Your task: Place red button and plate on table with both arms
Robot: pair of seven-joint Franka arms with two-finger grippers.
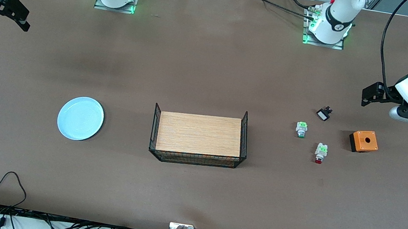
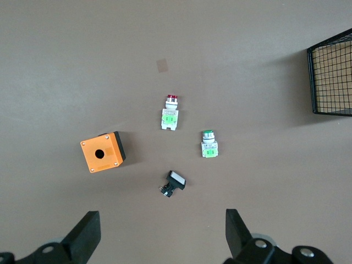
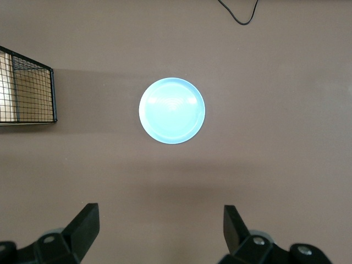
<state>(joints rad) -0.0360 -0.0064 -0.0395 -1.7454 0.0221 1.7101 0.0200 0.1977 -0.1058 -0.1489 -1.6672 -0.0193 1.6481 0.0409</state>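
The red button lies on the brown table toward the left arm's end; it also shows in the left wrist view. The pale blue plate lies flat on the table toward the right arm's end, and shows in the right wrist view. My left gripper is open and empty, up over the table's left-arm end, apart from the buttons; its own view shows it too. My right gripper is open and empty, up over the right-arm end, apart from the plate.
A wooden tray with black wire sides stands mid-table. Near the red button lie a green-capped switch, a small black-and-white switch and an orange box. A black cable loop lies near the front edge.
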